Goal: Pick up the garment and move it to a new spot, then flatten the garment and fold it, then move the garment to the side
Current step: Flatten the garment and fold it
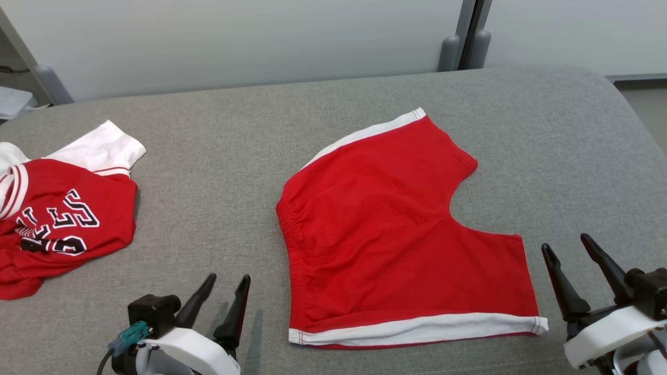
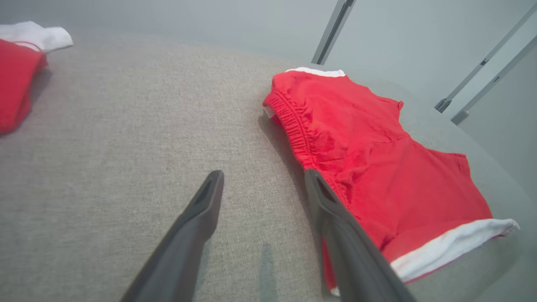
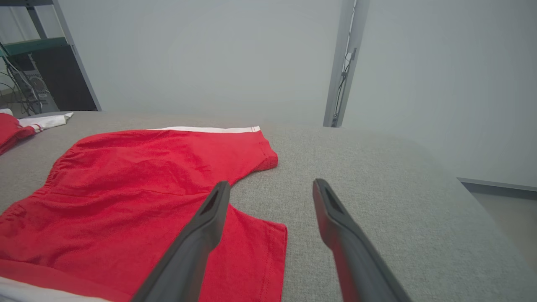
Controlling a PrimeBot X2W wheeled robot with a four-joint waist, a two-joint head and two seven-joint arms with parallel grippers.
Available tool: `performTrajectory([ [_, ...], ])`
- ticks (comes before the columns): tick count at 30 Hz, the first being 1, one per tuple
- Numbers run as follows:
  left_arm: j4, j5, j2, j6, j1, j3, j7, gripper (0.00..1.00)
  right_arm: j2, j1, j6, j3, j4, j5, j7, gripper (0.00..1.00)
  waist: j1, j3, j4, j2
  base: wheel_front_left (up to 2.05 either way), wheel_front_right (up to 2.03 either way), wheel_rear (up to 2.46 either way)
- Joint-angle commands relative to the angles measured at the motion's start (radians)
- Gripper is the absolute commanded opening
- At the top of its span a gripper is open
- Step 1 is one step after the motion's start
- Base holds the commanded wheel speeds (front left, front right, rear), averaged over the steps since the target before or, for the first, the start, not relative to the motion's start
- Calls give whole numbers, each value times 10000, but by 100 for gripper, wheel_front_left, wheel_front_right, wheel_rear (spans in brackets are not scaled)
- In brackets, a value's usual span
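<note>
Lying flat on the grey padded table (image 1: 219,156), the red shorts (image 1: 401,229) occupied the middle of the head view. Their elastic waistband was turned toward 9 o'clock and the two leg openings toward 3 o'clock. A white stripe ran along both the 12 o'clock and the 6 o'clock edges.

The left gripper (image 1: 228,277) stood at about 7 o'clock from the shorts, just beside the near waistband corner. Its two dark fingers were spread apart with nothing between them. The right gripper (image 1: 565,242) stood at about 4 o'clock, just beside the hem of the nearer leg, with its fingers likewise spread wide and holding nothing.

A crumpled red jersey (image 1: 62,219) with a white sleeve and dark lettering lay at 9 o'clock, well apart from the shorts. Pale wall panels (image 1: 260,41) rose behind the table at 12 o'clock.
</note>
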Motion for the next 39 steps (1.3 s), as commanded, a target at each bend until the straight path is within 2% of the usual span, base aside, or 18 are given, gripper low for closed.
performTrajectory([
  [1, -653, 540, 64, 237, 44, 860, -89, 100, -50, 122, -2, -41, -506, -182, -63, 100, 0, -138, 48, 0, 0, 0, 0],
  [4, -1998, 1766, -489, 561, 827, 2270, -89, 100, 394, 365, -2, -246, -1204, -426, -63, 100, 0, -378, 93, 0, 0, 0, 0],
  [7, -3130, 2807, -1249, 594, 1600, 3503, -89, 100, 837, 637, -2, -477, -1672, -443, -63, 100, 0, -619, 96, 0, 0, 0, 0],
  [12, -4346, 4142, -2364, 206, 2511, 5073, -89, 100, 1396, 984, -2, -857, -1923, -804, -63, 100, 0, -895, 5, 0, 0, 0, 0],
  [16, -5076, 5140, -2696, -12, 3017, 5760, -89, 100, 1765, 1284, -2, -861, -2186, -977, -63, 100, 0, -1124, -124, 0, 0, 0, 0],
  [24, -5096, 5969, -2783, -139, 3776, 5832, -89, 100, 1736, 1839, -2, -669, -2159, -935, -63, 100, 0, -1335, -262, 0, 0, 0, 0],
  [30, -4221, 6179, -2787, -288, 4145, 5593, -89, 100, 1610, 2131, -2, -865, -1593, -969, -63, 100, 0, -1382, -249, 0, 0, 0, 0],
  [39, -4023, 6137, -2788, -306, 4194, 5503, -89, 100, 1633, 2233, -2, -1108, -1551, -935, -63, 100, 0, -1343, -172, 0, 0, 0, 0],
])
